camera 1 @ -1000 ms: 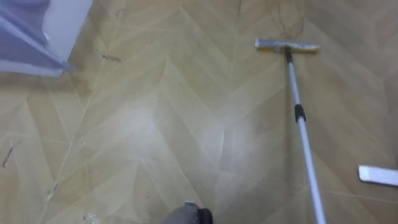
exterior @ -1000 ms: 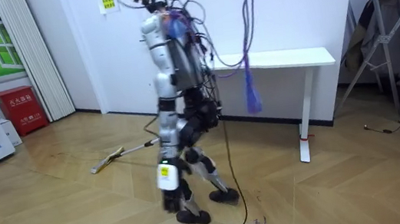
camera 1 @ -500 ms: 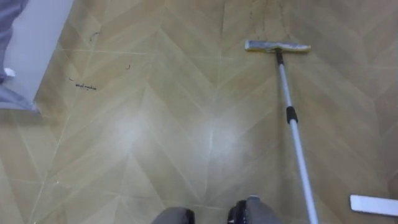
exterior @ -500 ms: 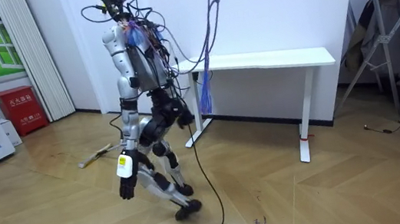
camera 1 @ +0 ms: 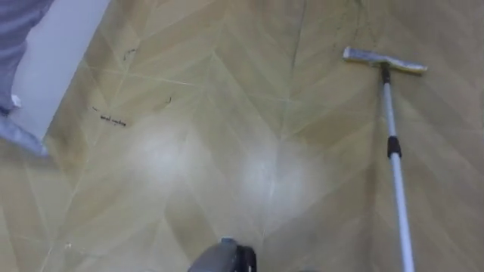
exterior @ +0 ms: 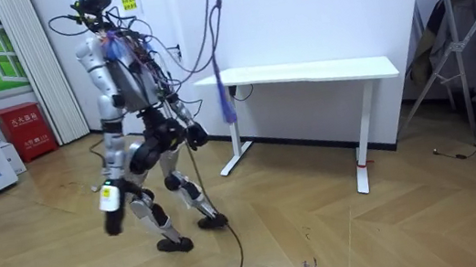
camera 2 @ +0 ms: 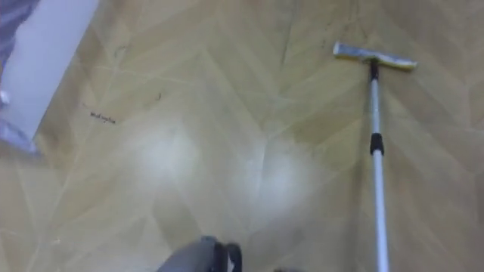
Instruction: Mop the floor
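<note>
We count one mop, its head on the floor; one desk; two hands, state we cannot tell. The robot has walked toward the room view's left.

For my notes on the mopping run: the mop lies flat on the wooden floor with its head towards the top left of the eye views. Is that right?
Not quite. Only the mop's head rests on the wooden floor, and it is towards the top right of the eye views, not the top left. The left eye view shows it, with the pole running down to the bottom edge.
</note>
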Controlling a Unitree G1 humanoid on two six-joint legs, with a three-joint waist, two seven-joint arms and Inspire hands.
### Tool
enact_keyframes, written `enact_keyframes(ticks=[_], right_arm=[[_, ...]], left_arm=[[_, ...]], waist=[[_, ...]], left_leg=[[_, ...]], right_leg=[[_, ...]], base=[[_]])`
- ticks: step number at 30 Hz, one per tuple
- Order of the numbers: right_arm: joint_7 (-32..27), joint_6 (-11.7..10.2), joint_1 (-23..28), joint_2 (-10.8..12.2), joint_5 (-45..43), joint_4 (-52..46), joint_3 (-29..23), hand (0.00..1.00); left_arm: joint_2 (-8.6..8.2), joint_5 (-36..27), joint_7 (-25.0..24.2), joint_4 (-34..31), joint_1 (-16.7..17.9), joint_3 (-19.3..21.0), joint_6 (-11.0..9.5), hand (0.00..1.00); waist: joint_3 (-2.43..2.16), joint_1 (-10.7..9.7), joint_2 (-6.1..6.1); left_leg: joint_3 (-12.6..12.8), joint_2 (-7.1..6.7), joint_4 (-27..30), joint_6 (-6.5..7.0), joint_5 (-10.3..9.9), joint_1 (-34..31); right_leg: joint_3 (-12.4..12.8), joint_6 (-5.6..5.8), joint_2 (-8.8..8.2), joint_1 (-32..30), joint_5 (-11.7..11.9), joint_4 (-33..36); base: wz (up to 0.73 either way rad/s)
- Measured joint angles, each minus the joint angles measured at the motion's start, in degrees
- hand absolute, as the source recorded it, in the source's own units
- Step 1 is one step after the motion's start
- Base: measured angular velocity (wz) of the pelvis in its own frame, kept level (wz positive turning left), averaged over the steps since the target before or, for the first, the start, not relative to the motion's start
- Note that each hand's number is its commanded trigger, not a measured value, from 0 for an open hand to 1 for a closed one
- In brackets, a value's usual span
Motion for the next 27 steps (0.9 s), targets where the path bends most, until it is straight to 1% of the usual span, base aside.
enact_keyframes(ticks=[1,2,3,4,5,6,7,8,9,10,11,12,13,14,15,16,17,18,19,20,21,22,23,24,25,26,27], right_arm=[[-0.3,0.1,0.4,0.4,-0.1,-0.3,0.0,1.0],[-0.8,0.1,0.9,1.0,-0.7,-0.7,0.0,1.0],[-1.1,0.2,0.9,1.8,-1.3,-0.8,-0.2,1.0],[-1.2,0.4,0.9,2.1,-1.5,-0.8,-0.5,1.0],[-1.5,0.9,0.7,2.5,-2.1,-0.8,-0.8,1.0],[-1.9,2.2,0.4,2.9,-4.0,-1.3,-1.7,1.0],[-2.2,2.9,0.3,3.0,-4.8,-1.9,-2.4,1.0],[-2.7,3.9,-0.2,2.9,-6.2,-2.3,-3.8,1.0],[-3.0,5.0,-1.8,2.7,-7.2,-2.4,-4.4,1.0],[-3.3,5.7,-3.1,2.6,-8.4,-2.3,-5.3,1.0],[-3.5,6.5,-6.3,2.1,-10.6,-1.8,-6.3,1.0],[-4.0,6.9,-9.9,1.3,-13.2,-1.1,-7.5,1.0],[-4.0,6.9,-11.7,0.7,-14.1,-0.7,-7.7,1.0],[-4.2,6.6,-15.2,-0.3,-15.1,-0.5,-7.7,1.0],[-3.9,5.9,-18.5,-1.0,-15.0,-0.8,-7.0,1.0],[-3.6,5.4,-19.9,-1.0,-14.8,-1.0,-6.5,1.0],[-3.1,4.9,-21.8,-1.3,-14.4,-1.5,-5.5,1.0],[-2.7,4.3,-23.8,-2.1,-13.2,-1.7,-4.9,1.0],[-2.4,4.1,-24.3,-2.1,-12.4,-1.9,-4.6,1.0],[-2.1,3.7,-24.5,-1.8,-12.0,-2.6,-3.8,1.0],[-1.8,3.7,-24.5,-1.7,-11.5,-2.6,-2.9,1.0],[-1.6,3.7,-24.2,-1.7,-11.5,-2.7,-2.5,1.0],[-1.4,3.6,-23.0,-1.9,-11.5,-2.8,-0.8,1.0],[-1.5,3.6,-20.9,-2.1,-11.5,-2.7,0.2,1.0],[-1.5,3.5,-19.5,-2.1,-11.6,-2.5,0.4,1.0],[-1.6,3.5,-17.1,-2.6,-12.5,-1.9,0.7,1.0],[-2.1,3.5,-14.4,-3.1,-12.9,-1.6,1.0,1.0]], left_arm=[[-0.02,-0.1,0.2,-0.4,-0.1,0.0,-0.2,0.0],[-0.1,-0.5,0.5,-1.0,-0.1,-0.1,-0.4,0.0],[-0.17,-0.6,0.7,-1.0,-0.1,-0.3,-0.4,0.0],[-0.18,-0.6,0.9,-0.9,-0.1,-0.5,-0.3,0.0],[-0.18,-0.4,1.1,-0.9,0.1,-0.7,-0.3,0.0],[-0.15,-0.4,1.5,-0.7,0.4,-0.7,-0.2,0.0],[-0.2,-0.4,1.7,-0.4,0.7,-0.7,-0.1,0.0],[-0.19,-0.5,1.8,-0.2,1.5,-0.5,0.4,0.0],[0.05,-0.5,2.0,-0.1,1.9,-0.5,1.1,0.0],[0.26,-0.6,2.0,0.1,2.0,-0.5,1.6,0.0],[0.68,-0.7,2.1,0.7,1.9,-0.4,2.7,0.0],[0.93,-0.7,2.6,0.9,1.8,-0.4,3.5,0.0],[0.91,-0.9,2.8,1.1,1.7,-0.4,3.9,0.0],[1.06,-1.4,2.9,1.7,1.1,-0.5,4.2,0.0],[1.45,-3.0,2.9,1.8,0.6,-0.7,4.1,0.0],[1.53,-3.8,2.9,1.9,0.4,-0.7,4.0,0.0],[1.56,-4.6,2.7,1.9,0.2,-1.1,3.8,0.0],[1.46,-4.7,2.1,1.8,0.0,-1.5,3.8,0.0],[1.46,-4.6,1.8,1.8,0.0,-1.5,3.8,0.0],[1.56,-4.5,1.4,1.3,0.4,-1.9,3.8,0.0],[1.34,-4.4,0.8,1.2,1.5,-2.2,3.9,0.0],[1.22,-4.4,0.3,1.2,1.9,-2.2,4.0,0.0],[1.08,-4.4,-0.5,0.9,2.3,-2.2,4.3,0.0],[1.27,-3.6,-1.2,0.6,2.1,-2.1,4.4,0.0],[1.26,-3.1,-1.3,0.7,1.9,-2.1,4.4,0.0],[0.79,-3.0,-1.4,0.7,1.8,-2.1,4.4,0.0],[0.31,-3.0,-1.4,0.7,1.8,-2.2,4.3,0.0]], waist=[[0.18,-0.2,0.25],[0.41,-1.1,0.64],[0.47,-2.0,0.8],[0.51,-2.4,0.84],[0.42,-2.7,1.0],[0.57,-2.7,0.83],[0.75,-2.7,0.33],[0.58,-2.2,0.76],[0.69,-1.2,0.6],[0.57,-0.9,0.8],[0.57,-0.7,0.74],[0.92,-0.1,0.14],[1.07,0.4,-0.1],[1.38,2.1,-0.85],[1.7,3.8,-1.77],[1.68,4.7,-2.26],[1.87,5.9,-3.4],[1.98,6.8,-3.4],[2.13,7.5,-3.62],[2.21,8.7,-4.11],[2.13,8.9,-3.91],[2.13,8.9,-3.8],[2.04,8.4,-3.09],[2.33,7.9,-2.62],[2.12,7.5,-2.69],[1.71,6.5,-2.11],[1.42,5.7,-1.67]], left_leg=[[-0.1,-0.01,-0.6,-0.02,0.0,0.7],[-0.1,-0.04,-2.2,-0.07,-0.1,2.3],[-0.1,0.02,-3.9,-0.14,0.0,4.2],[-0.1,0.08,-4.7,-0.24,0.0,5.0],[-0.1,0.22,-5.8,-0.68,-0.2,6.6],[-0.4,0.34,-6.1,-1.48,-0.8,8.1],[-0.7,0.47,-6.1,-1.9,-1.2,8.8],[-1.5,1.05,-6.2,-3.01,-2.0,10.2],[-2.6,1.79,-5.7,-3.92,-2.6,10.9],[-3.1,2.13,-5.0,-4.51,-2.9,11.0],[-3.0,2.64,-1.3,-5.18,-2.9,10.0],[-2.8,3.68,6.2,-7.45,-1.3,7.4],[-2.8,4.53,10.8,-8.31,0.3,5.4],[-2.8,5.92,19.8,-9.31,5.7,1.2],[-2.9,6.83,26.9,-9.84,13.4,-3.0],[-3.0,7.29,29.6,-9.97,17.5,-5.0],[-3.3,7.84,33.4,-9.99,20.7,-8.3],[-2.9,8.54,34.2,-8.54,19.2,-10.8],[-2.6,8.47,33.0,-8.08,17.9,-11.5],[-2.4,8.19,27.3,-8.15,15.2,-11.5],[-1.8,8.18,18.3,-8.29,13.7,-10.8],[-1.5,8.08,13.2,-8.34,13.5,-10.2],[-1.3,7.56,2.3,-8.37,13.5,-9.3],[-0.7,7.01,-2.6,-5.37,14.0,-8.5],[-0.3,6.54,-2.9,-4.47,13.4,-8.2],[-0.1,5.09,-3.7,-3.3,12.2,-7.1],[0.3,3.52,-4.1,-2.56,10.5,-5.7]], right_leg=[[0.2,0.1,-0.02,-1.2,-0.2,-0.2],[0.6,0.06,-0.25,-3.4,-0.4,-2.5],[1.1,0.02,-0.31,-4.7,-0.4,-7.9],[1.2,-0.01,-0.37,-5.0,-0.2,-11.5],[1.4,-0.37,-0.52,-5.3,0.9,-19.0],[1.3,-0.52,-0.16,-5.5,4.1,-24.1],[1.0,-0.9,-0.12,-5.0,5.5,-24.7],[-0.3,-1.92,0.46,-3.1,6.4,-25.6],[-1.9,-2.28,0.8,-1.6,6.5,-26.0],[-2.7,-2.9,0.81,-1.2,6.3,-25.8],[-3.5,-4.33,0.84,-0.9,5.4,-24.7],[-3.8,-4.93,1.04,-0.8,3.5,-22.3],[-3.8,-5.39,1.36,-0.7,2.5,-21.1],[-3.8,-6.06,2.08,-0.6,0.5,-18.4],[-3.6,-6.88,2.58,-0.4,-1.3,-16.3],[-3.6,-7.09,2.86,-0.4,-2.1,-15.5],[-3.4,-7.62,3.61,-0.1,-3.3,-14.4],[-3.9,-8.03,4.06,0.9,-4.4,-13.9],[-4.0,-8.16,4.37,1.5,-4.9,-13.8],[-4.1,-7.98,4.45,3.0,-5.5,-14.2],[-5.0,-8.01,4.53,4.5,-6.1,-15.0],[-5.2,-7.96,4.54,5.1,-6.5,-15.4],[-6.2,-7.69,4.58,6.2,-7.5,-16.5],[-6.9,-7.02,4.14,7.8,-8.7,-17.3],[-7.0,-6.37,3.66,8.3,-9.1,-18.1],[-7.3,-4.95,2.77,10.0,-9.5,-20.0],[-7.0,-4.28,1.42,11.5,-9.7,-20.8]], base=[[-0.38],[-0.22],[-0.16],[-0.08],[-0.05],[0.0],[0.0],[-0.06],[-0.08],[0.0],[0.08],[0.08],[-0.03],[-0.1],[-0.1],[0.0],[0.11],[0.1],[0.05],[0.0],[0.0],[0.11],[0.28],[0.37],[0.51],[0.42],[0.33]])
